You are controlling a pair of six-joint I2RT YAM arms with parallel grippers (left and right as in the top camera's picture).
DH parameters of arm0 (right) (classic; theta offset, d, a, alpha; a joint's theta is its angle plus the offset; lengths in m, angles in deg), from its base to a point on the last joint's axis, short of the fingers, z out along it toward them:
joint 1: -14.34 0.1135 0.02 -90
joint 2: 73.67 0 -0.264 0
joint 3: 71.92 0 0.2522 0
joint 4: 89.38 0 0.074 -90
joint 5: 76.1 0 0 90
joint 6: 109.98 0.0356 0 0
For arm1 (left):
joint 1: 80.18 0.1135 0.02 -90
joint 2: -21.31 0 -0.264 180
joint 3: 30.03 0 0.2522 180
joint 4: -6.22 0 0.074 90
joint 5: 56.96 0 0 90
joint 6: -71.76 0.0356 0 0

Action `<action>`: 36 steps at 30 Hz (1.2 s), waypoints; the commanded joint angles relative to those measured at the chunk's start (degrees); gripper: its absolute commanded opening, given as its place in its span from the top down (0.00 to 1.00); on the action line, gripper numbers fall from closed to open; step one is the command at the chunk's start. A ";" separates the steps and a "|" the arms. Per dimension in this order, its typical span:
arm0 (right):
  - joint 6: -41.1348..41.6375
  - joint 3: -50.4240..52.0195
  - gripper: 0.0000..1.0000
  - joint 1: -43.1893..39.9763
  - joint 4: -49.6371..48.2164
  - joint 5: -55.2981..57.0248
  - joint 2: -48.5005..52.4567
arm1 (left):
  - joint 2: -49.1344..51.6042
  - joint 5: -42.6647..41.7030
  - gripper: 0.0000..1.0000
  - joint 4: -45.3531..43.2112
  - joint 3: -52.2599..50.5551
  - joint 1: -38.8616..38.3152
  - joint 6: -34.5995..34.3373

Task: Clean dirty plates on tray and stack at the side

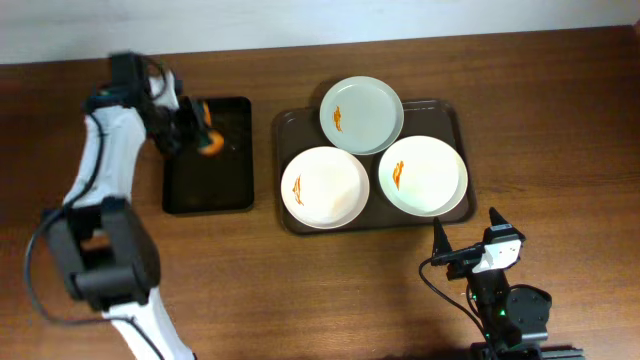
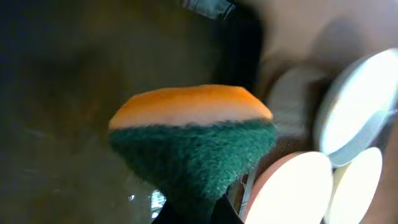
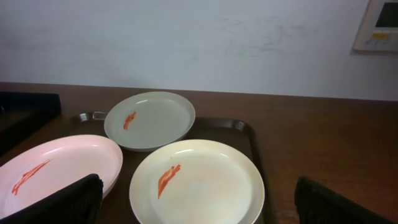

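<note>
Three plates sit on the dark brown tray [image 1: 290,130]: a pale-green plate [image 1: 361,114] at the far side poking over the tray's rim, a white plate [image 1: 324,187] near-left and a pale plate [image 1: 423,175] near-right. Each has an orange smear on its left half. The far plate meets the rims of the other two - resting on them or just touching, can't tell. The tray is at the middle of the wooden table [image 1: 560,110], with a smaller black tray [image 1: 210,185] just beside it on the left. The left gripper [image 1: 200,128] is over the black tray, clamped on an orange-and-green sponge [image 2: 193,137]. The right gripper [image 1: 466,225] is at the tray's near-right corner - jaws wide apart, holding nothing.
</note>
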 commanded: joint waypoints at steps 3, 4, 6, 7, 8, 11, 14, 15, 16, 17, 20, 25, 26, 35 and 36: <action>0.00 0.31 0.02 0.37 0.28 -0.52 -0.37 | -2.25 -22.84 1.00 -0.83 4.92 2.05 0.96; 0.00 0.31 0.02 0.37 0.28 -0.50 -0.37 | -3.78 -25.92 1.00 -0.85 6.29 2.05 0.94; 0.00 0.31 0.02 0.37 0.28 -0.52 -0.37 | -7.96 -26.82 1.00 -0.85 7.63 2.03 0.94; 0.00 0.31 0.01 0.37 0.28 -0.50 -0.37 | -9.49 -18.82 1.00 -0.26 7.61 2.08 0.98; 0.00 0.31 0.01 0.37 0.28 -0.52 -0.37 | -9.42 -12.57 1.00 0.74 7.52 1.86 0.96; 0.00 0.31 0.02 0.37 0.28 -0.52 -0.37 | -6.99 8.48 1.00 0.33 -0.15 -0.81 1.84; 0.00 0.31 0.02 0.37 0.28 -0.50 -0.37 | -4.42 10.82 1.00 -0.68 -3.13 -1.97 1.86; 0.00 0.31 0.02 0.37 0.28 -0.52 -0.37 | -5.60 6.93 1.00 -0.63 -1.51 -1.97 2.89; 0.00 0.31 0.02 0.37 0.28 -0.52 -0.37 | -6.95 2.95 1.00 -0.57 0.57 -1.97 5.66; 0.00 0.31 0.02 0.37 0.28 -0.50 -0.37 | -8.55 0.81 1.00 -0.13 2.84 -1.97 7.04; 0.00 0.31 0.02 0.37 0.28 -0.52 -0.37 | -15.96 2.32 1.00 0.85 7.65 -2.25 7.39; 0.00 0.31 0.02 0.37 0.28 -0.52 -0.37 | -4.48 10.54 1.00 -2.51 -2.75 -4.22 7.37; 0.00 0.31 0.02 0.37 0.28 -0.52 -0.37 | -3.21 10.36 1.00 -1.92 -2.75 -3.89 7.37; 0.00 0.31 0.02 0.37 0.28 -0.52 -0.37 | -18.86 5.09 1.00 6.40 6.80 -9.22 7.13; 0.00 0.31 0.02 0.37 0.28 -0.52 -0.37 | -18.14 5.05 1.00 6.80 5.53 -10.49 7.13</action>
